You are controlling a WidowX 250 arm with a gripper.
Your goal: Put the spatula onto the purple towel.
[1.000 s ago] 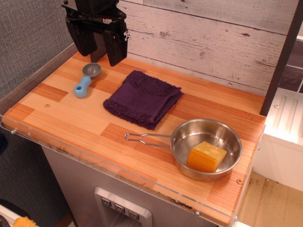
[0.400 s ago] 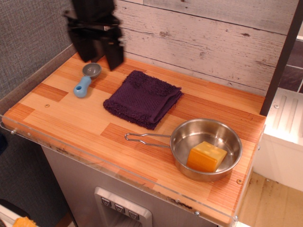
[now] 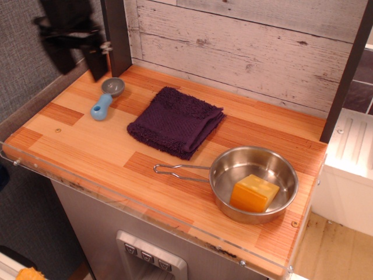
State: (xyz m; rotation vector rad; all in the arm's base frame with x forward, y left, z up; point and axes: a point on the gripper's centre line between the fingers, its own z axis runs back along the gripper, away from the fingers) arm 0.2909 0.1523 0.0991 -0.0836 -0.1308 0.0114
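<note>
Spatula (image 3: pixel 106 98) lies on the table (image 3: pixel 87 146), left of the purple towel (image 3: pixel 176 121). Gripper (image 3: pixel 78 65) is blurred above; claw is open.

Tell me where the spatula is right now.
The spatula lies on the wooden counter's far-left part, just left of the purple towel.

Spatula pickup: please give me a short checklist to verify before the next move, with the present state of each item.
1. Spatula lies free on the counter: ok.
2. Purple towel has nothing on it: ok.
3. Gripper is above the spatula: not ok, it is off to the left.
4. Jaws open: ok.
5. Pan with the yellow block is away from the spatula-to-towel path: ok.
</note>
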